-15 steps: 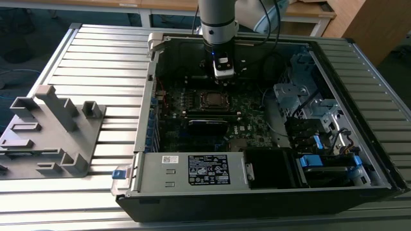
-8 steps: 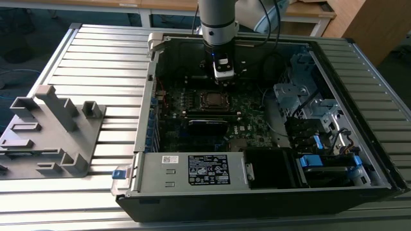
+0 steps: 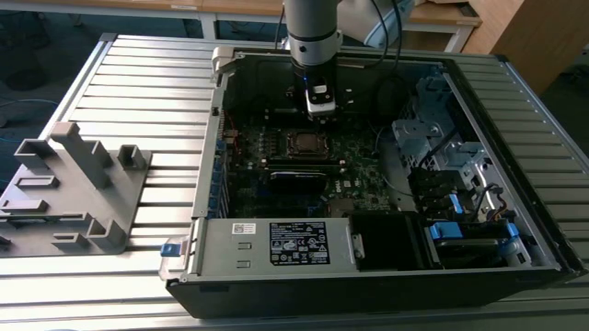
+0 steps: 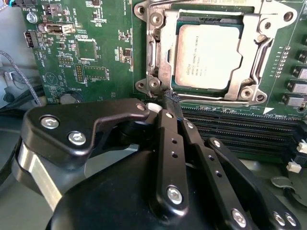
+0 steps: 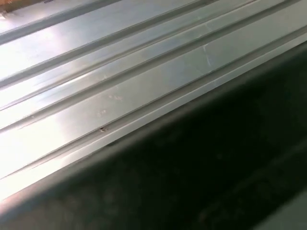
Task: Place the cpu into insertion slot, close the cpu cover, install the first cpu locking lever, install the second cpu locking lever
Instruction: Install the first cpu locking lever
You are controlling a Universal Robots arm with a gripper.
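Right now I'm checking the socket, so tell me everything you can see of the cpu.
The cpu is a small flat square chip with a dull silver-grey metal top bearing faint print. It lies flat in the insertion slot, framed by the cpu cover, a silver metal frame that lies down around it. The gripper hovers beside one corner of the socket, not touching the chip.

I find the exterior view unevenly lit, with bright daylight on the ribbed table [image 3: 138, 76] and deep shade inside the case [image 3: 387, 172], where the board reads dim. In the second wrist view the cpu [image 4: 207, 56] and its cover [image 4: 249, 48] are sharp and glare-free; the gripper [image 4: 173, 101] body nearest the lens is soft. The first wrist view is blurred, with strong sheen on metal ribs [image 5: 120, 76] and a dark, featureless half.
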